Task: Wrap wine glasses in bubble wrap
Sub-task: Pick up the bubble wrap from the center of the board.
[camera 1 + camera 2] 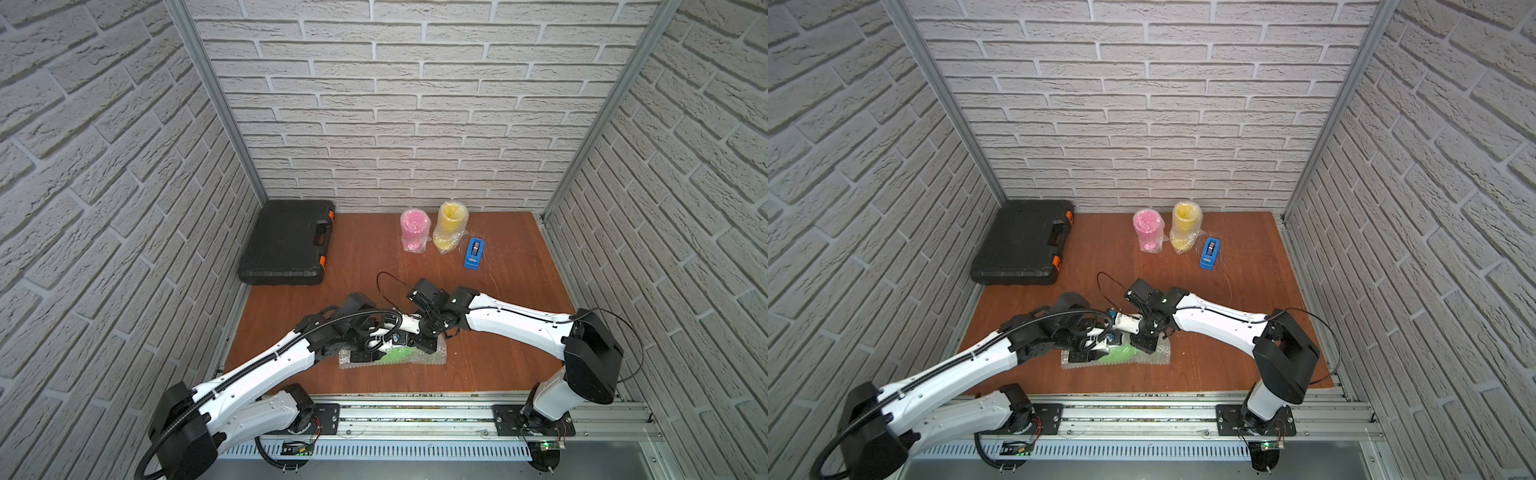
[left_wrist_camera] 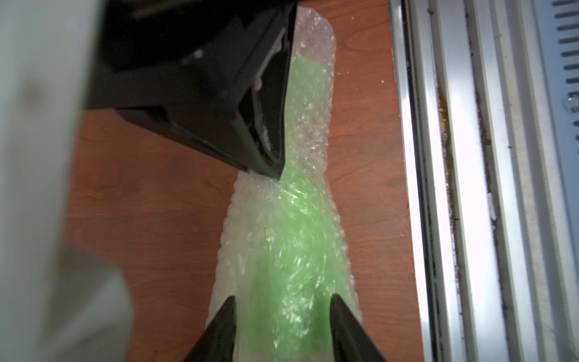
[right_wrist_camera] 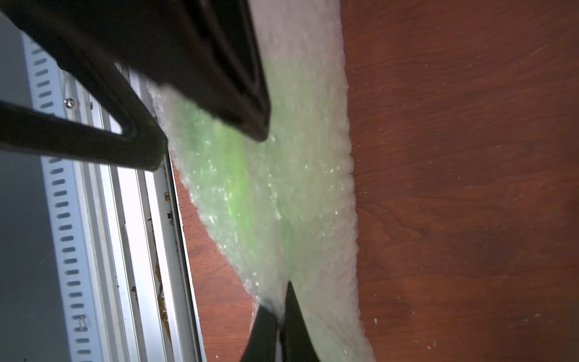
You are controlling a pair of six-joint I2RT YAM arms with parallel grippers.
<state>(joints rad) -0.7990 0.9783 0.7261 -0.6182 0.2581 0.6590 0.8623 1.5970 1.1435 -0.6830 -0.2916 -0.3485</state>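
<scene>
Two of the three wine glasses look finished to me. The pink goblet (image 1: 414, 232) and the yellow goblet (image 1: 449, 226) stand upright, each inside its own bubbly sleeve. They are well beyond both my jaws, at the far side of the surface (image 1: 519, 332). The blue tape dispenser (image 1: 474, 253) sits just beside the yellow one, also far from my jaws.

The third one, the lime green goblet (image 2: 291, 250), is the one in work. It lies on its side directly under my jaws. The bubble wrap (image 2: 315, 40) goes all around it, so I see the green only through the plastic. My left jaws are apart, one on each side of the wider end of the bundle, and I cannot tell if they touch the plastic. My right jaws are together at the narrow waist of the bundle, where the stem should be. They seem to pinch a fold of the wrap there.

So I judge the task is near its end, because the rolling of the last goblet is mostly done. What is left, I think, is to secure the loose edge and the open ends, and maybe to stand this goblet by the other two. I cannot see whether there is tape on this bundle already.
</scene>
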